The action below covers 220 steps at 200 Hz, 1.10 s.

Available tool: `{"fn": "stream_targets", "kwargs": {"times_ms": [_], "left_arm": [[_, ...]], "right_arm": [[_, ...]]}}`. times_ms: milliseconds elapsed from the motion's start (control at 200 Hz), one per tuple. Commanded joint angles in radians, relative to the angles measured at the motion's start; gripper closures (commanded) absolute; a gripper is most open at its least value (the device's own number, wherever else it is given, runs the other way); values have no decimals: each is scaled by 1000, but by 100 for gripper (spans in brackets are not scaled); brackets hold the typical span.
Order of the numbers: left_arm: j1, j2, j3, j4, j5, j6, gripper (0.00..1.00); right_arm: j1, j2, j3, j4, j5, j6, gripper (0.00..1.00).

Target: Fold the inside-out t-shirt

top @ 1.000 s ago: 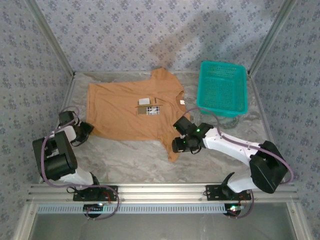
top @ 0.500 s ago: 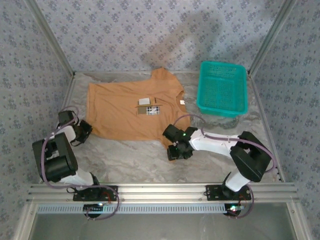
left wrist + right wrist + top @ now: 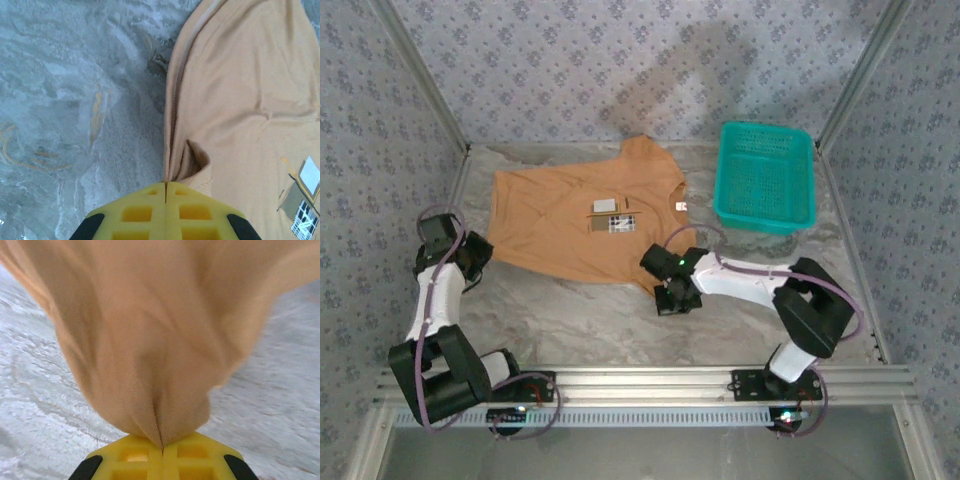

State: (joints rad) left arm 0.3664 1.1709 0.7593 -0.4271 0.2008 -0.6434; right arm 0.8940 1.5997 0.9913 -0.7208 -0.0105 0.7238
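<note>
Left pincer (image 3: 166, 186) clamped shut on shirt (image 3: 560, 225) edge. Right pincer (image 3: 161, 447) clamped shut on bunched fabric. Shirt spreads flat on table (image 3: 570, 315) between and beyond both pincers. Risk: the thin left pinch slips on lifting, or uneven pull skews the fold.

Top view is lit evenly and softly; a broad faint shadow is cast on the back wall (image 3: 655, 95). Tabletop (image 3: 75, 100) is rendered sharp at the left wrist. At the right wrist, shirt (image 3: 150, 330) is smeared by blur.
</note>
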Motion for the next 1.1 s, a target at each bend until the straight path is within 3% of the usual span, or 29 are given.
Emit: {"fn": "stream_targets", "kwargs": {"times_ms": [0,300,450,550,735,939,1094], "left_arm": [[2,-10,48,-49,-16,14,100],[49,7,41,-48,-39,39,100],[42,4,37,-26,22,16,100],[-20,-46,33,11,19,-22,100],[-155,-62,181,9,22,-35,100],[-157,-111,551,-96,52,-12,100],[-142,-239,747,-56,29,-24,100]], "right_arm": [[-63,-130,35,-108,55,-44,100],[-266,-366,-112,-155,26,-65,100],[-261,-368,-135,-42,-23,-58,100],[-257,-327,-109,52,-55,-61,100],[-290,-239,157,36,40,-142,100],[-323,-294,632,-74,124,-299,100],[-301,-443,790,5,92,-367,100]]}}
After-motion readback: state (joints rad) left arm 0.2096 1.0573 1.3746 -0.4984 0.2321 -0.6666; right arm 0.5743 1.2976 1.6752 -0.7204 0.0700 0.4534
